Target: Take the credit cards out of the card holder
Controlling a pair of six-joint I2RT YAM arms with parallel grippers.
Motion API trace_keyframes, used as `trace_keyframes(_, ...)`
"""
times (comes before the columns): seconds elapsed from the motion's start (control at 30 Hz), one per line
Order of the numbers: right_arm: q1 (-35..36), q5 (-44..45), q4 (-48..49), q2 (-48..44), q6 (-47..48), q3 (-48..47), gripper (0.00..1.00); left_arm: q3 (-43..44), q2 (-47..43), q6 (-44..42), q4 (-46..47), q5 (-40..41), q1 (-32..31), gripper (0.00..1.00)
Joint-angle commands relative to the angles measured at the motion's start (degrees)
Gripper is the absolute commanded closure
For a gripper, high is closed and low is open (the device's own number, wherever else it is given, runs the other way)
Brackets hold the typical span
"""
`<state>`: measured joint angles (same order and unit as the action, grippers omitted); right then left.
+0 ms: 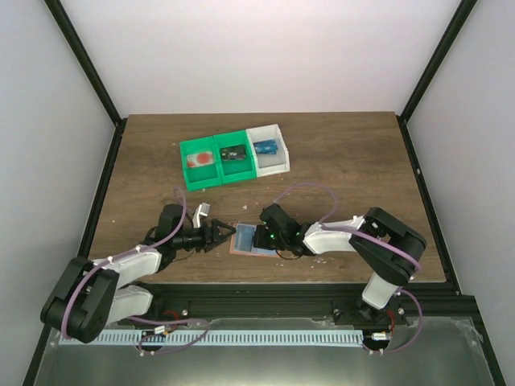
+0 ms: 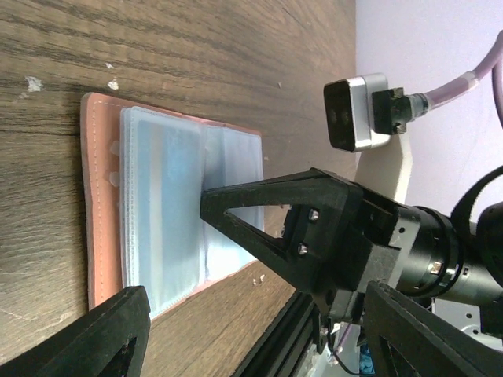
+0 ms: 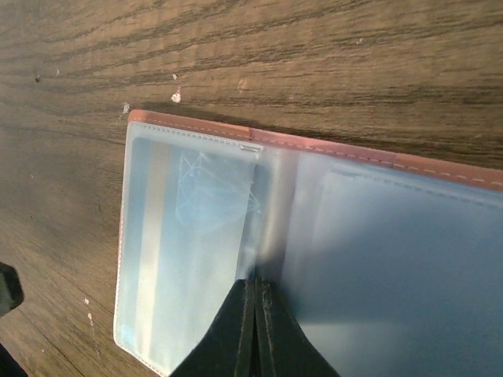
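Salmon-pink on the outside and pale blue within, the card holder (image 1: 243, 240) lies folded open and flat on the wooden worktop (image 1: 338, 161), close to the near edge and about midway between the two arms. Its clear sleeves (image 3: 189, 236) face up. Through one of them we see a pale rectangle with a lighter stripe, but we cannot tell for sure that it is a card.

The right claw (image 3: 255, 297) has its fingers pressed together, with no gap showing. Its tip rests on the sleeves at the fold of the holder. We cannot tell whether a leaf of plastic is caught between the fingers.

The left claw (image 1: 219, 236) sits just left of the holder, low over the worktop and pointing at the holder's left edge. It is spread wide, with nothing between its fingers, and we see no contact with the holder.

Well apart from all this, towards the far side of the worktop, a green bin (image 1: 217, 178) and a white bin (image 1: 273, 167) stand side by side and touching. The dark card (image 1: 233, 153) lies in the right compartment of the green bin. The blue card (image 1: 266, 147) lies in the white bin. The left compartment of the green bin holds a red and white object (image 1: 201, 159) that is too small for us to identify.
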<state>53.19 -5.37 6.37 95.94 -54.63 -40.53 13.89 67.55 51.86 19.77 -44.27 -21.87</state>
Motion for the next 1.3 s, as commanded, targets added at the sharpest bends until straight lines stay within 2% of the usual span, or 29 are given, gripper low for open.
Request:
trace_keyframes(0.0, 0.69, -0.69, -1.54, 0.54, -0.83, 1.7, 0.99, 0.29, 3.16, -0.18, 4.65, -1.34, -0.45, 0.24)
trace_keyframes(0.33, 0.68, -0.59, 1.82, -1.38, -1.8, 4.62, 0.99, 0.55, 11.3, 1.01, 12.6, -3.29, -1.63, 0.21)
trace_keyframes(0.77, 0.69, -2.3, 4.44, -1.12, -2.54, 5.53, 1.0, 2.2, 16.21, -0.61, 12.75, -2.64, -2.81, 0.21)
trace_keyframes(1.27, 0.67, -3.86, 6.37, -1.07, -3.04, 6.36, 1.0, 3.25, 17.33, 0.52, 13.43, -2.84, -4.14, 0.23)
